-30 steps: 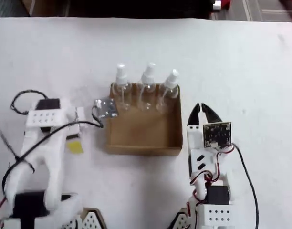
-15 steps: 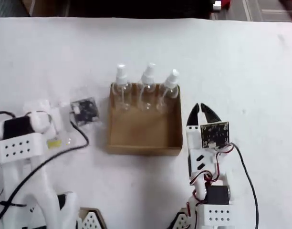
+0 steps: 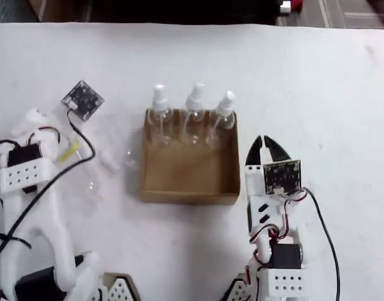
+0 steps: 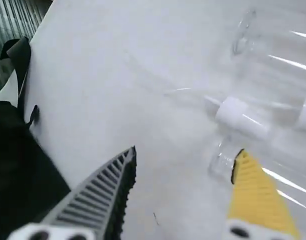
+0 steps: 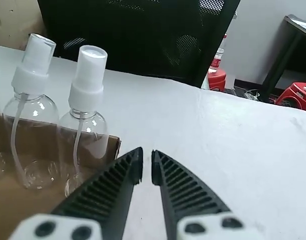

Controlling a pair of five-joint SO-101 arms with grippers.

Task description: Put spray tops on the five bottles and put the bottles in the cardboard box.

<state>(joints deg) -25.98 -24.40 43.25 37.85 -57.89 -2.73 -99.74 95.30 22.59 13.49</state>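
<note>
Left gripper (image 4: 187,152): wide open and holding nothing, with its dark jaw and yellow jaw spread low over the table (image 4: 118,75).
Loose bottle (image 4: 220,162): clear and lying on its side. Its open end is just beside the yellow jaw's tip, outside the gap rather than in it.
Spray top (image 4: 240,117): white, just beyond that bottle, ahead of the yellow jaw. I cannot tell whether it is seated on a bottle.
Right gripper (image 5: 146,152): nearly closed, with only a thin slit between the jaws. It holds nothing.
Box (image 5: 112,145): just beside the right gripper, on its left.
Capped bottles (image 3: 194,119): three stand upright in a row along the box's far wall, ahead and left of the right gripper.
Progress: likely three of five are done, and the rest are still out by the left gripper.
Step in hand: probably lining up on the loose bottle to pick it up.
Doing it well: shift towards the yellow-jaw side until the bottle's body sits squarely between the jaws. Approach across its width, not along it, and close low and gently.
Risk: a clear, round bottle will likely roll or squirt out if only one jaw catches it. A nudge could also knock the spray top away.
</note>
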